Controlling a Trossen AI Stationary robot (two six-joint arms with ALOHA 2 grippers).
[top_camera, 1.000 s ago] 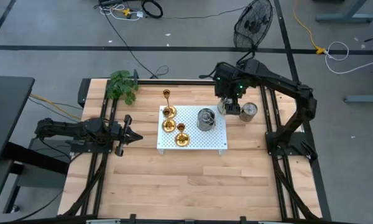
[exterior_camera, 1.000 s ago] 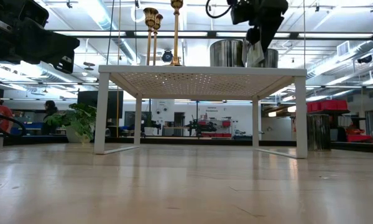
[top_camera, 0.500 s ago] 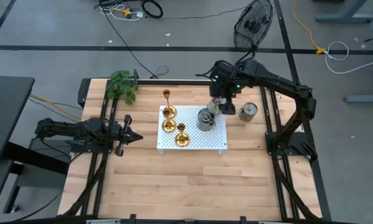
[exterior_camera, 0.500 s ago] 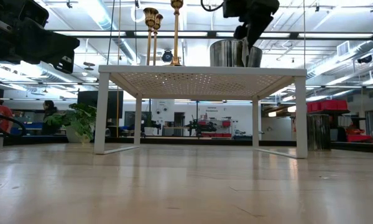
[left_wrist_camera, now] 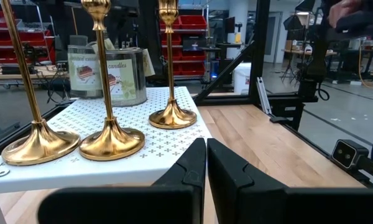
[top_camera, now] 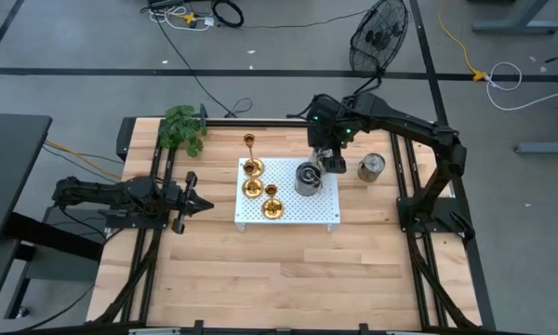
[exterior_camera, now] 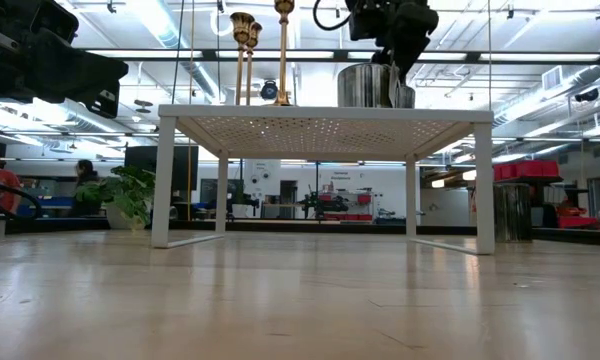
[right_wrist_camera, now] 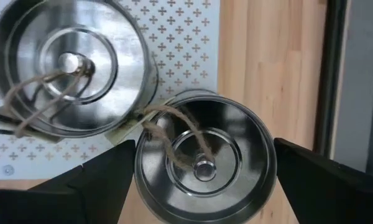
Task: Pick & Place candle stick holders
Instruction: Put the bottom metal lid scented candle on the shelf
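- Left gripper [left_wrist_camera: 206, 144] hovers well above the wooden tabletop [top_camera: 260, 270], left of the stand. Its fingers are clenched together with nothing between them and point at the stand.
- White perforated stand [top_camera: 302, 212] sits mid-tabletop.
- Three gold candle stick holders stand upright on the stand's left part, all apart from each other: first holder [left_wrist_camera: 40, 143], second holder [left_wrist_camera: 112, 140], third holder [left_wrist_camera: 172, 117]. No gripper touches them.
- Big tin [left_wrist_camera: 109, 74] labelled "candles" is on the stand right of the holders, near its right edge.
- Right gripper [right_wrist_camera: 205, 158] is above the stand's right edge, looking straight down. Its fingers are spread wide, grasping a smaller tin [right_wrist_camera: 205, 155] on both sides. That tin is just beside the big tin, with a loose twine on top.
- Another tin [top_camera: 371, 167] sits on the tabletop, right of the stand.
- Plant [top_camera: 183, 128] is at the far left corner.
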